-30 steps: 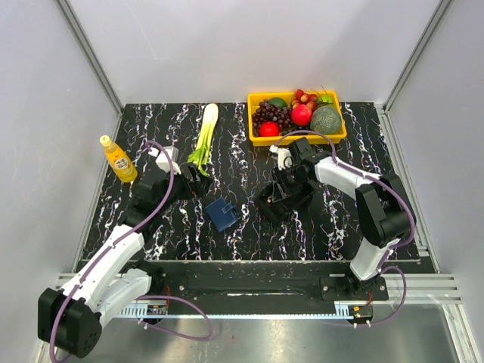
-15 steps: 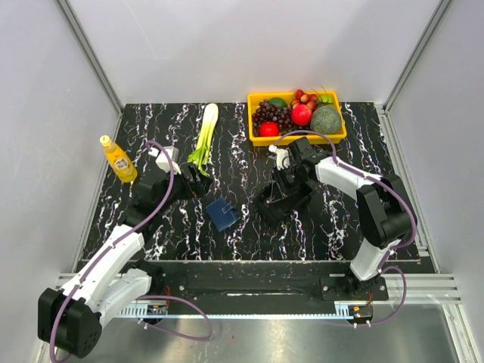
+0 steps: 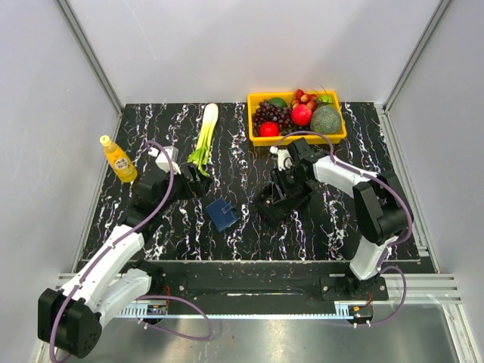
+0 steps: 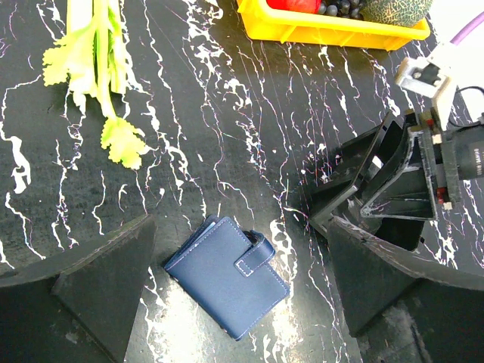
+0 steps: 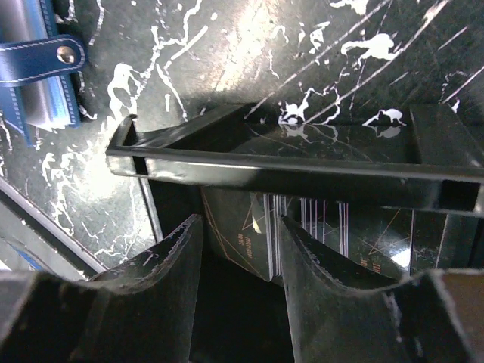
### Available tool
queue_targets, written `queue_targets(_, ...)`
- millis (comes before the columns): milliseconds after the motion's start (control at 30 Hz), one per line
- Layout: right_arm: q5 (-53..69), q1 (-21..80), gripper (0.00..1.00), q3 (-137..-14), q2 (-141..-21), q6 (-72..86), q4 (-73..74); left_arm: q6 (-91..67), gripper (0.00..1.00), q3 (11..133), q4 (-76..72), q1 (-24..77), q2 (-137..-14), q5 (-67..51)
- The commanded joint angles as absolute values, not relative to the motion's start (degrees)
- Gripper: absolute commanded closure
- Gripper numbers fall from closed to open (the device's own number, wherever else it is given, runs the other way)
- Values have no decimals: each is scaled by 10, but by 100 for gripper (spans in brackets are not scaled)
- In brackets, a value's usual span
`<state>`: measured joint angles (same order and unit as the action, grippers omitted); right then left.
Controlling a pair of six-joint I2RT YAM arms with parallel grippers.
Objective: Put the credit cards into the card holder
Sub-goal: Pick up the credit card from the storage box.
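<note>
Two pincers work the desk [image 3: 318, 227]. The left pincer [image 4: 240, 227], jaws spread fully and empty, hovers over the closed card holder [image 4: 227, 283] at the overhead frame's centre. Right of it, the right pincer [image 5: 240, 223] stands half open, straddling dark credit cards [image 5: 236, 246] inside a black tray [image 5: 287, 170], gripping none visibly.

The card holder [image 5: 34, 68] is cut off at the right wrist view's left edge. The tray [image 5: 287, 162] wall hides part of the cards [image 5: 227, 253], and it is unclear whether the right gripper [image 5: 240, 227] pinches them.
</note>
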<state>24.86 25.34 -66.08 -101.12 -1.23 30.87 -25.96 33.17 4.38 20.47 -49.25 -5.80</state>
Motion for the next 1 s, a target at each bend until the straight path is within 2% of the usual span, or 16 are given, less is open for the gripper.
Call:
queue_targets(0, 232, 254, 50, -675, -1027, -15, 311, -261, 1, 332, 19, 206, -486, -62)
queue_targets(233, 259, 254, 52, -670, -1031, -15, 308, -259, 1, 334, 18, 205, -492, -62)
queue_targets(400, 286, 254, 62, -668, -1021, -22, 311, -263, 1, 331, 12, 206, -496, -63)
queue_targets(633, 325, 255, 68, -676, -999, -22, 313, -267, 1, 337, 4, 207, -519, -104)
queue_targets(767, 341, 255, 72, -678, -1001, -21, 312, -289, 1, 344, 3, 237, -554, -113)
queue_targets(967, 363, 255, 71, -679, -999, -21, 312, -354, 2, 358, -15, 343, -623, -120)
